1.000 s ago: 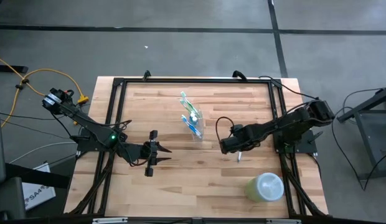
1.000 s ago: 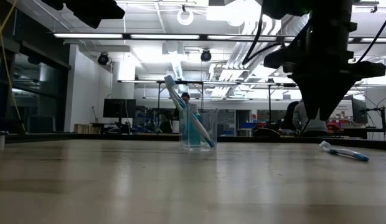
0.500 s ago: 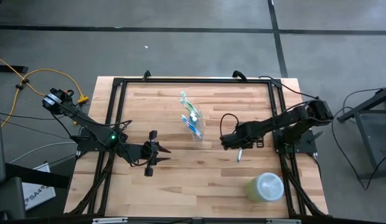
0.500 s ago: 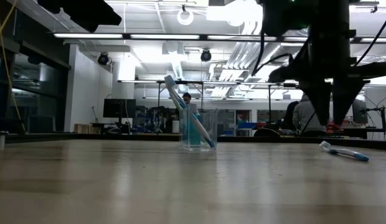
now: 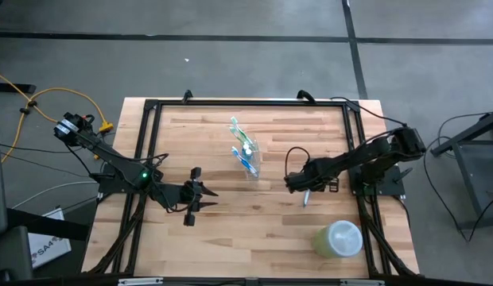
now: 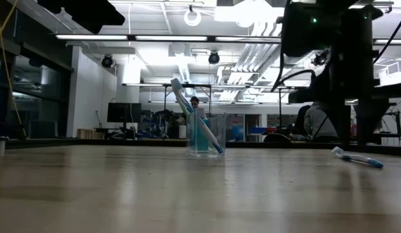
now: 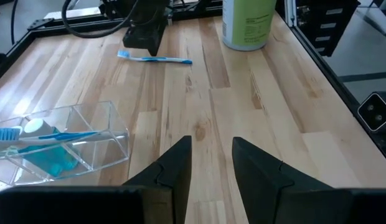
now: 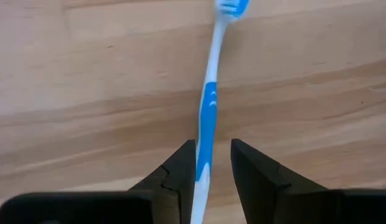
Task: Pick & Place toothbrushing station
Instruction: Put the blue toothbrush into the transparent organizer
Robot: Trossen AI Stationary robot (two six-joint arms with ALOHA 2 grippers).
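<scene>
A small clear plastic cup (image 5: pixel 253 165) stands mid-table. Blue and green toothbrushes (image 6: pixel 187 107) lean in it, heads sticking out toward the far side. One blue-and-white toothbrush (image 8: pixel 208 106) lies flat on the wood to the cup's right (image 5: pixel 306 199). My right gripper (image 8: pixel 213 168) points down over its handle end, open, one finger on either side of the handle. I see no touch. My left gripper (image 7: pixel 211 162) waits open left of the cup (image 5: pixel 205 191), nothing between its fingers.
A large pale green round container (image 5: pixel 339 238) stands near the table's front right corner. A black metal frame (image 5: pixel 151 107) runs around the tabletop. Bare wood lies between the cup and the near edge.
My right gripper has come down toward the loose blue toothbrush and rolled about its own axis while pointing down. Its fingers now straddle the handle. The toothbrush and the cup have stayed put.
</scene>
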